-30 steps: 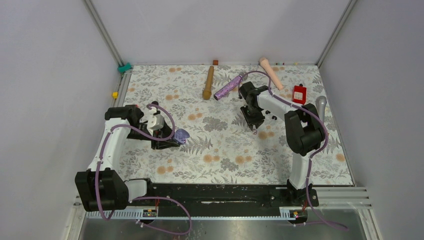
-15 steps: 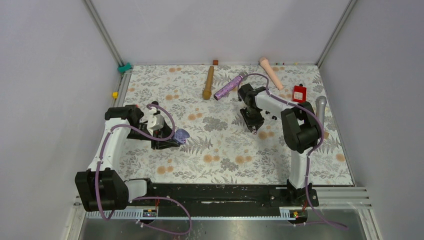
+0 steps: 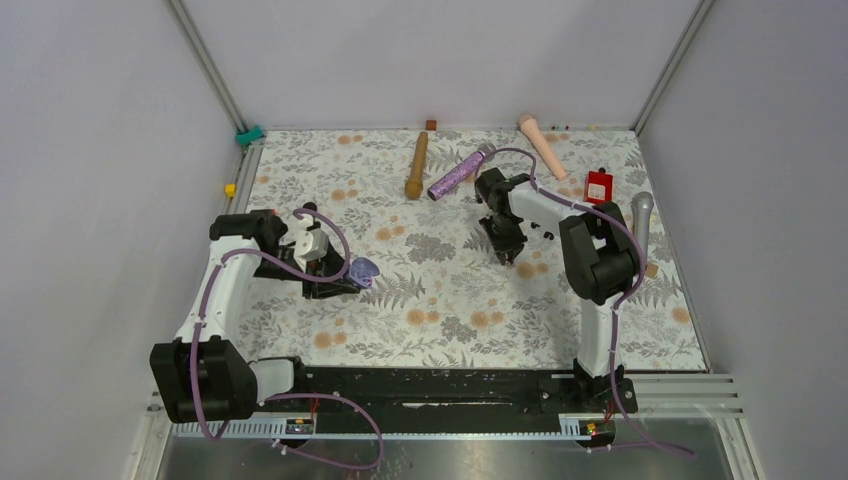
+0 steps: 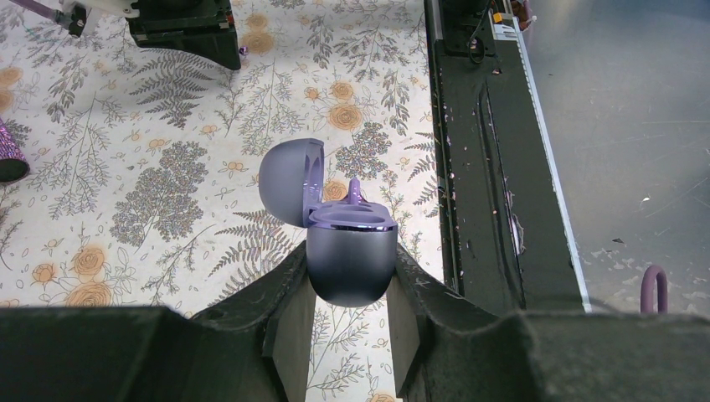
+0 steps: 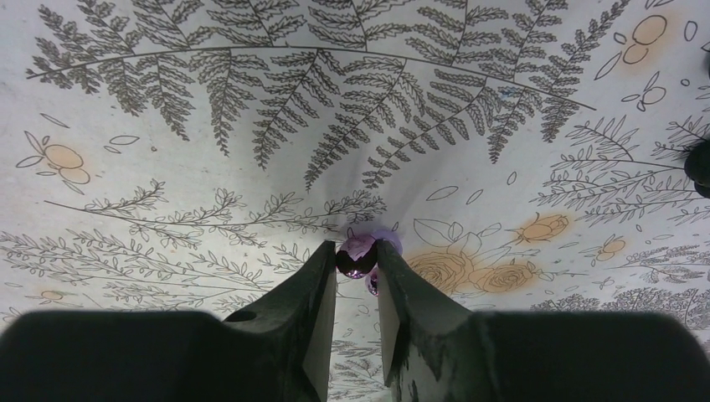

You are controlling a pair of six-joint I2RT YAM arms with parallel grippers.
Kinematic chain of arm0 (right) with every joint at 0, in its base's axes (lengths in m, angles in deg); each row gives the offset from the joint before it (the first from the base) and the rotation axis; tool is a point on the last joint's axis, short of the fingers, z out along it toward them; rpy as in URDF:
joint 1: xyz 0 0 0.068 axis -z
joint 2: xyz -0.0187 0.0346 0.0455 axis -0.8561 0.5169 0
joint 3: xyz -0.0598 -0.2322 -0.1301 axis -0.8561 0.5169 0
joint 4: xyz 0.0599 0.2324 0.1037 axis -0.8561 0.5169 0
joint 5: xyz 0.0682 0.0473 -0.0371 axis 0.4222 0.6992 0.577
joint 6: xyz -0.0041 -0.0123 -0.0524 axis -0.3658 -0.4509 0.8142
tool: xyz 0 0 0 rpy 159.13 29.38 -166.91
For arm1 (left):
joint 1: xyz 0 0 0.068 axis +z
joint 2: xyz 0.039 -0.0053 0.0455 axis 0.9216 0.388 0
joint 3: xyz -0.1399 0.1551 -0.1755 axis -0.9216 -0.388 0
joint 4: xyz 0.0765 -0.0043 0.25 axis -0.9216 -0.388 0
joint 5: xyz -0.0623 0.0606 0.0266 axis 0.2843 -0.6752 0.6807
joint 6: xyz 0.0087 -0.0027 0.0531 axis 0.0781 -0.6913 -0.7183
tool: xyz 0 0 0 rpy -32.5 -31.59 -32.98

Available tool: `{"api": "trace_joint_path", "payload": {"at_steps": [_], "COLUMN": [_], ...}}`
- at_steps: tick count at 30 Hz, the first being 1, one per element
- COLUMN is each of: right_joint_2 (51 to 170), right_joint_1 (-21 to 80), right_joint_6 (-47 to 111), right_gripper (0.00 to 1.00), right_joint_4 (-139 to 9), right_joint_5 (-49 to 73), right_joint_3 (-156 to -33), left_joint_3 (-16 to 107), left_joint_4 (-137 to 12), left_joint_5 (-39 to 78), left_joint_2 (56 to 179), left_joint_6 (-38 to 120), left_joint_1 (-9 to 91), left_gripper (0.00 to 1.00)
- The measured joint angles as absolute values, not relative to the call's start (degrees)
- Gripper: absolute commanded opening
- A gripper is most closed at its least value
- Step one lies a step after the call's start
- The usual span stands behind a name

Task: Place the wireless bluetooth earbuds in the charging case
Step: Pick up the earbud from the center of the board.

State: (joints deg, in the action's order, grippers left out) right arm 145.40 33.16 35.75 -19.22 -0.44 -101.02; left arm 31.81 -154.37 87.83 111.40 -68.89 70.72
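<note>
My left gripper [image 4: 350, 272] is shut on the lilac charging case [image 4: 350, 260], held upright with its lid open to the left; it also shows in the top view [image 3: 365, 270]. A small lilac stem [image 4: 354, 189] sticks up just behind the case rim. My right gripper [image 5: 357, 255] is shut on a tiny lilac-and-dark earbud [image 5: 355, 254], right at the floral mat. In the top view this gripper [image 3: 508, 254] is mid-right of the mat, well apart from the case. A small black object [image 5: 700, 163], perhaps a black earbud, lies at the right edge of the right wrist view.
Microphones lie along the back: a tan one [image 3: 416, 165], a glittery purple one [image 3: 455, 175], a pink one [image 3: 543, 145] and a grey one [image 3: 640, 212] at the right. A red block [image 3: 598, 187] lies near the grey microphone. The black base rail [image 4: 486, 167] runs beside the case.
The right arm's elbow has shifted a little to the left, and its gripper stays low at the mat. The left arm and the case have not moved.
</note>
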Motion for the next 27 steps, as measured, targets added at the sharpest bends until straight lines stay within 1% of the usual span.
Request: {"api": "trace_joint_path", "payload": {"at_steps": [6, 14, 18, 23, 27], "right_joint_2": [143.15, 140.99, 143.11, 146.19, 147.67], "right_joint_1": [31.13, 23.0, 20.11, 18.63, 18.15], "right_joint_6": [34.5, 30.5, 27.05, 22.92, 20.69], "right_gripper": [0.25, 0.27, 0.27, 0.29, 0.34], "right_joint_4": [-19.4, -20.16, -21.5, -23.6, -24.3], "right_joint_5": [-0.09, 5.26, 8.71, 10.16, 10.05], "right_joint_3": [-101.02, -104.89, -107.56, -107.88, -107.88], "left_joint_3": [31.81, 31.81, 31.81, 31.81, 31.81], "left_joint_4": [-154.37, -154.35, -154.37, -154.37, -154.37], "left_joint_5": [87.83, 87.83, 87.83, 87.83, 87.83], "left_joint_2": [111.46, 112.55, 112.64, 112.64, 112.64], "left_joint_6": [-68.89, -68.85, -68.87, -68.87, -68.87], "left_joint_1": [70.72, 70.72, 70.72, 70.72, 70.72], "left_gripper": [0.0, 0.0, 0.0, 0.0, 0.0]}}
